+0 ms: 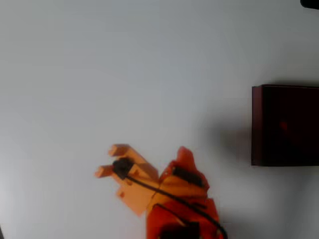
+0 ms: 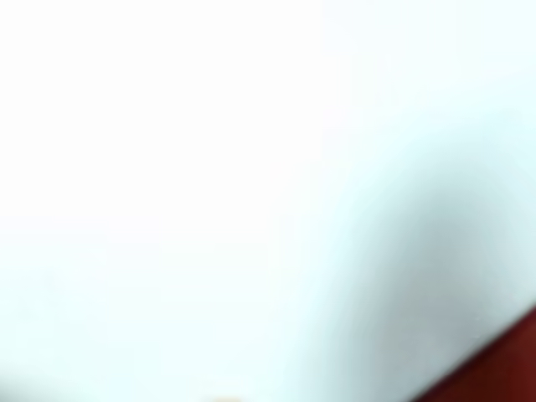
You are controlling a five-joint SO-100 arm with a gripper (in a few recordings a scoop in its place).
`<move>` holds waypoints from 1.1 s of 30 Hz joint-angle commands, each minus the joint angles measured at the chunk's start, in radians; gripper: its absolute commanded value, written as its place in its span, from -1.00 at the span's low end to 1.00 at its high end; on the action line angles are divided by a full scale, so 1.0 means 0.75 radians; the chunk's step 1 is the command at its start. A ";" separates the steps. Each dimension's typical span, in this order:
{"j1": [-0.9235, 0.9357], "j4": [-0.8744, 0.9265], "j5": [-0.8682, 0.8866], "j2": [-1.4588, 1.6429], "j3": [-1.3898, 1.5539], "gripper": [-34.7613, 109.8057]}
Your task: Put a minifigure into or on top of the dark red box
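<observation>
my gripper (image 1: 106,160) sits low and left of centre in the overhead view, its two orange fingers (image 1: 118,149) pointing toward the left edge. they stand a little apart, with bare table between the tips, and i have hold of nothing. a black cable (image 1: 164,191) runs from a dark part at the base of the fingers back along my orange arm (image 1: 182,199), which leaves the picture at the bottom.

the table (image 1: 124,74) under me is plain, pale grey-white and matte, brighter toward the left and slightly shaded near the right. a soft shadow lies on it between my arm and the box.

the dark red box (image 1: 285,125) is well apart from my gripper, off to the right of my fingers at the right edge of the overhead view and a bit higher up. its walls are maroon and its inside near black. a faint small red smudge (image 1: 283,126) shows inside it; it may be the minifigure, but it is too dim to tell.

in the wrist view the table (image 2: 209,167) is washed-out white and blurred, with a dark red corner (image 2: 502,368) at the lower right.

a small black shape (image 1: 310,3) cuts the top right corner overhead.
</observation>
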 commanded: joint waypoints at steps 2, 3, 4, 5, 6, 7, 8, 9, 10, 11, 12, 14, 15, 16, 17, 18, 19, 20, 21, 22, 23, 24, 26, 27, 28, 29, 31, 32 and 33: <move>-0.153 -0.039 0.041 0.192 0.143 -0.23; -0.182 -0.057 0.039 0.217 0.174 -0.24; -0.213 -0.078 0.037 0.241 0.202 -0.26; -0.243 -0.098 0.037 0.266 0.229 -0.28; -0.266 -0.110 0.041 0.290 0.254 -0.32; -0.288 -0.125 0.037 0.325 0.282 -0.39; -0.311 -0.145 0.025 0.366 0.313 -0.48; -0.331 -0.170 0.010 0.415 0.346 -0.52; -0.352 -0.198 -0.010 0.466 0.382 -0.52; -0.376 -0.227 -0.045 0.526 0.419 -0.52; -0.393 -0.258 -0.076 0.589 0.462 -0.52; -0.421 -0.295 -0.129 0.738 0.560 -0.52; -0.421 -0.290 -0.131 0.812 0.603 -0.52; -0.430 -0.280 -0.137 0.890 0.640 -0.52; -0.438 -0.268 -0.145 0.969 0.673 -0.52; -0.444 -0.252 -0.151 1.045 0.702 -0.52; -0.452 -0.237 -0.153 1.115 0.724 -0.52; -0.454 -0.233 -0.155 1.125 0.738 -0.52; -0.472 -0.239 -0.170 1.121 0.738 -0.52; -0.483 -0.252 -0.178 1.125 0.747 -0.52; -0.495 -0.260 -0.188 1.125 0.751 -0.52; -0.501 -0.258 -0.192 1.125 0.759 -0.50; -0.505 -0.235 -0.170 1.125 0.783 -0.48; -0.503 -0.229 -0.168 1.125 0.802 -0.50; -0.501 -0.235 -0.182 1.125 0.822 -0.51; -0.515 -0.241 -0.215 1.125 0.847 -0.50; -0.517 -0.268 -0.200 1.125 0.898 -0.50; -0.517 -0.295 -0.178 1.125 0.933 -0.50; -0.515 -0.331 -0.194 1.125 0.969 -0.52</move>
